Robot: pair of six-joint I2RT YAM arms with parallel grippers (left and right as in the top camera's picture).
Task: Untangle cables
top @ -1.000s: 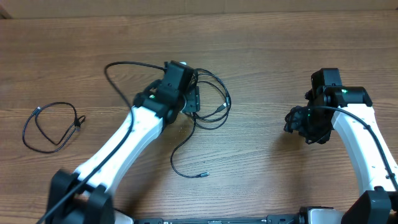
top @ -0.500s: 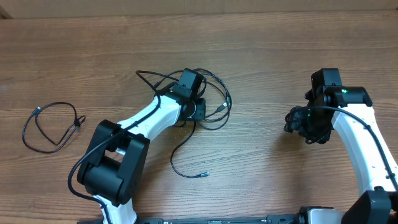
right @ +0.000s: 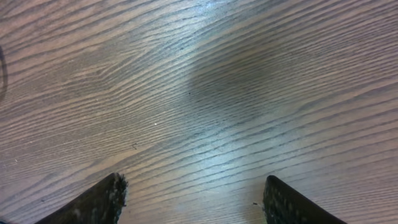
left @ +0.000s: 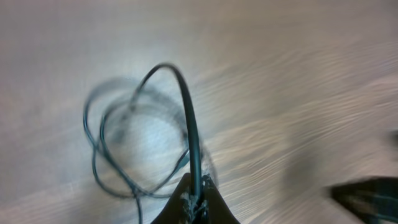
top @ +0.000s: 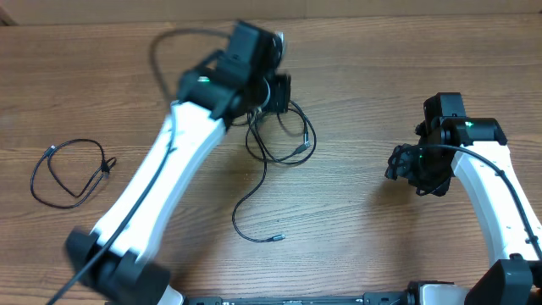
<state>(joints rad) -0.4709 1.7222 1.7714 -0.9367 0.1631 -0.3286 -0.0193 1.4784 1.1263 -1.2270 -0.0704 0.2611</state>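
Left gripper [left: 194, 198] clamped on black cable [left: 190, 137], top centre of overhead; right gripper [right: 193, 196] jaws apart above wood table [right: 217, 93], mid right

Black cables [top: 282, 135]; brown wood-grain table [top: 381, 85].

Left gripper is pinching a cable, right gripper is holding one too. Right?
No. The right gripper holds nothing: the right wrist view shows it open over bare table. The left gripper does pinch a cable.
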